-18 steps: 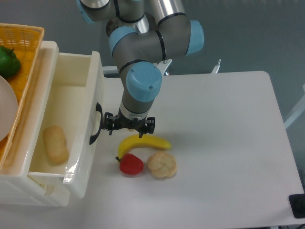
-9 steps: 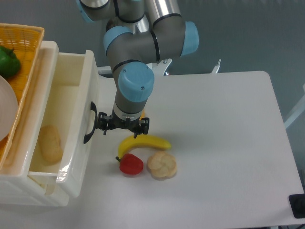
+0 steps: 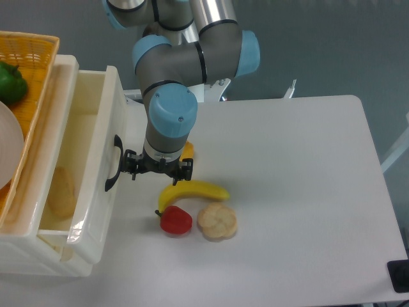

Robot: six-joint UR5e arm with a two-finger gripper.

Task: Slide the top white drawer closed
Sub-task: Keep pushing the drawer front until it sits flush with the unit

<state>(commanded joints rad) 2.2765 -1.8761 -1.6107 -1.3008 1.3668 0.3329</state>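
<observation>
**Top white drawer partly open, gripper against its front**

The top white drawer (image 3: pixel 96 160) juts out from the cabinet (image 3: pixel 38 256) at the left edge of the table (image 3: pixel 294 192), still partly open, its glossy cream interior showing. A pale bread roll (image 3: pixel 62 192) lies inside it on the floor of the box, partly hidden by the drawer's wall. Above and left of the drawer, on top of the cabinet, sits an orange wicker basket (image 3: pixel 32 51) holding a green pepper (image 3: pixel 11 82) and the rim of a white plate (image 3: pixel 6 153). The drawer's curved black handle (image 3: pixel 113 163) faces right, toward the arm.

Just beside that handle is the gripper (image 3: pixel 158 167), hanging from the grey and blue wrist of the arm (image 3: pixel 169 109) and pointing down at the table. Its leftmost black part sits right at the handle; whether they touch cannot be told. From this overhead angle the black fingers are visible below the wrist, standing wide apart, and nothing is seen held in them.

To the right and below the gripper, on the tabletop, lie a banana (image 3: pixel 192 192), a red pepper (image 3: pixel 176 220) touching its lower end, and a round bread bun (image 3: pixel 217 221) just beside the pepper. A small orange object (image 3: pixel 187 151) peeks out behind the wrist.
</observation>
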